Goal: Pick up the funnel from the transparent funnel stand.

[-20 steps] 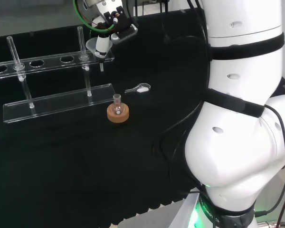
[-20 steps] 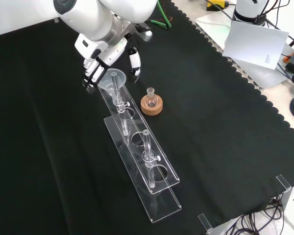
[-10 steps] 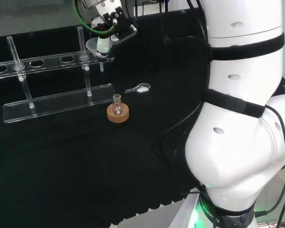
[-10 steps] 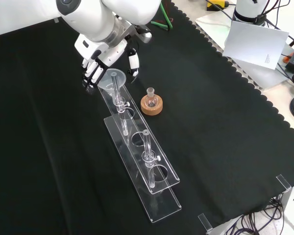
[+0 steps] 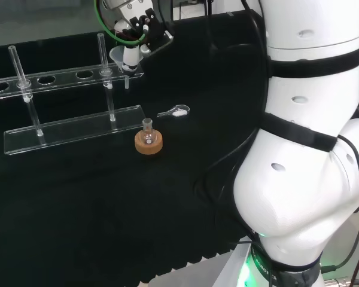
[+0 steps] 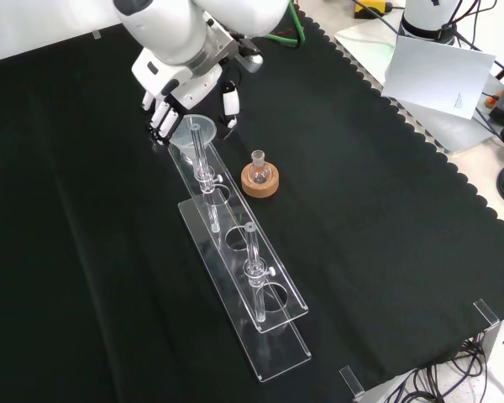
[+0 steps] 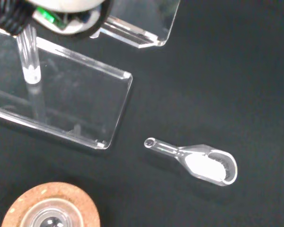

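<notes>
Arm links bulk at 3 o'clock in head view. Black cloth covers bench. Transparent funnel stand, long two-tier clear rack, runs from 11 o'clock toward 5 o'clock in front view. Hand at the stand's 11 o'clock end, fingers curled around the funnel, thumb on the opposite side of the bowl. Funnel at the stand's end hole; whether it is clear of the hole, cannot tell. Small flask upright on cork ring, just beside stand at its 3 o'clock. Clear scoop with white powder lies flat on cloth, near cork ring.
</notes>
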